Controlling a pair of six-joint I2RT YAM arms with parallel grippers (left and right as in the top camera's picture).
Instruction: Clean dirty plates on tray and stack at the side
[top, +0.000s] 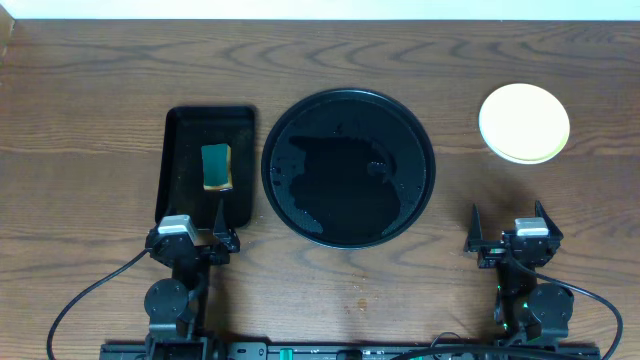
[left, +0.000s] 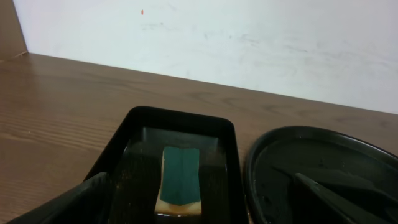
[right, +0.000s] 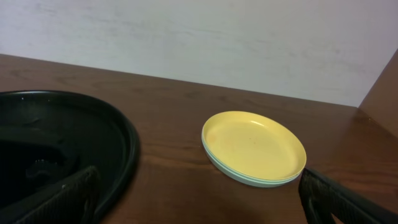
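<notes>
The round black tray (top: 348, 167) sits mid-table with only wet streaks on it; it also shows in the left wrist view as the tray (left: 323, 174) and in the right wrist view as the tray (right: 56, 143). The plates (top: 524, 122) are stacked at the back right, pale yellow on top with mint-green rims below, seen close as the plates (right: 254, 148). My left gripper (top: 194, 240) is open near the front edge, above the front end of the rectangular tray. My right gripper (top: 513, 241) is open too, in front of the stack, holding nothing.
A smaller rectangular black tray (top: 208, 165) lies left of the round one, holding a green-topped sponge (top: 216, 167), also visible as the sponge (left: 180, 180). A pale wall runs behind the table's far edge.
</notes>
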